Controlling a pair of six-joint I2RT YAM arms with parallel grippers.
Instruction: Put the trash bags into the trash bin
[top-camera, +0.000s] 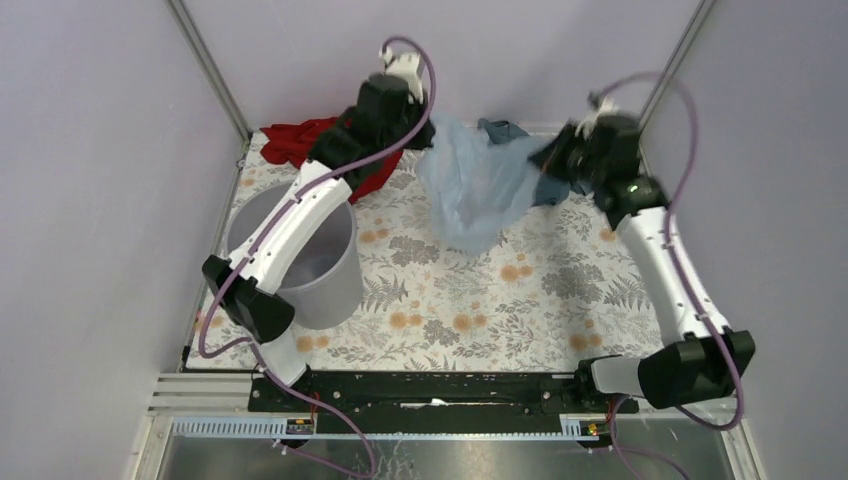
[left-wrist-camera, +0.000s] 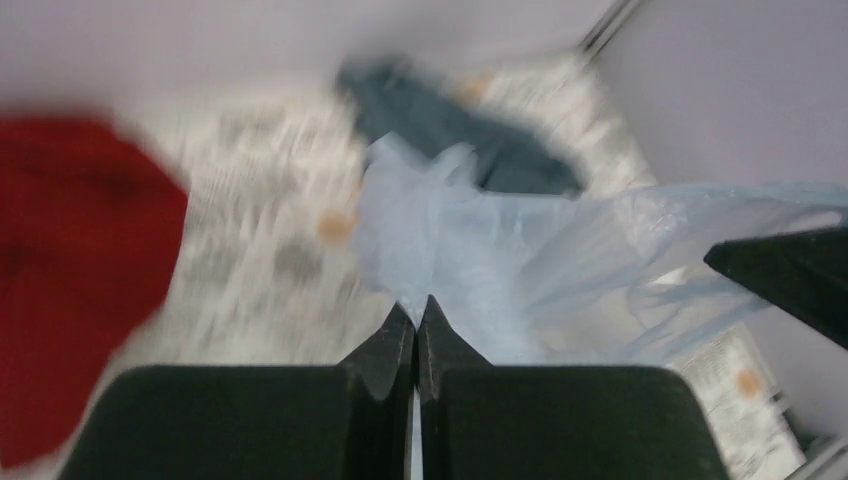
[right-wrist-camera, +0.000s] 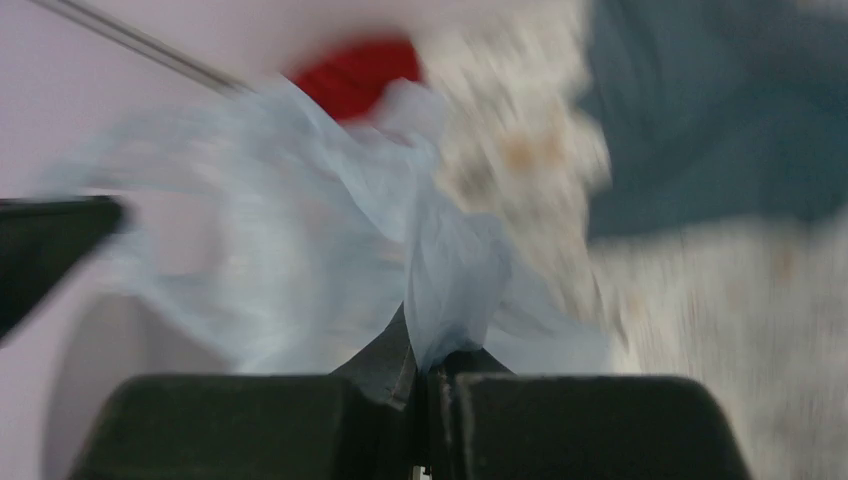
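Two wrist views are motion-blurred, so the cloths and the table print read only as smears. The left gripper (left-wrist-camera: 415, 315) has its jaws pressed together on a pinch of the trash bag (top-camera: 478, 185). The right gripper (right-wrist-camera: 425, 355) is likewise clamped on a fold of the film. From above, the right gripper's fingertips show at the bag's edge.

The bag hangs spread between the two grippers over the far middle of the table (top-camera: 520, 290). Whether its lower tip touches the surface cannot be told.

The trash bin (top-camera: 335, 275) stands upright at the near left, well apart from the bag. Its rim is partly covered by the left arm crossing over it. Bare floral surface shows between the bin and the right arm.

A red cloth (top-camera: 300, 140) lies at the far left under the left wrist. A teal cloth (top-camera: 503, 130) lies behind the bag, partly screened by it.
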